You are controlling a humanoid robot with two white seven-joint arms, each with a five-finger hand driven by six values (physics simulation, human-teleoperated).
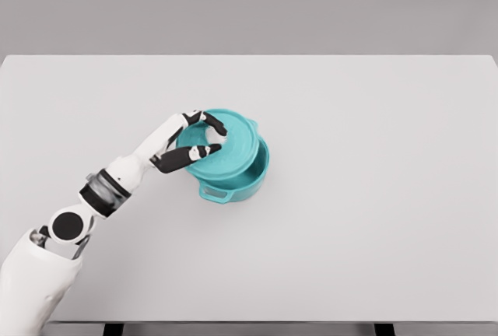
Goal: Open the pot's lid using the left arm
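One hand [191, 140] grips lid [222, 143] — lifted off pot [237, 184].

We find only one obstacle on the table [373, 219]: the pot [237, 180] with its lid [229, 153] left of the middle, and the left hand [187, 143] over the lid. Toward the right edge, far edge and near corners the way lies open.

One head view only, looking steeply down from above the near edge of the white table [373, 196]. Whole tabletop in frame (far edge included), grey backdrop beyond. Mid-range, nothing close up.
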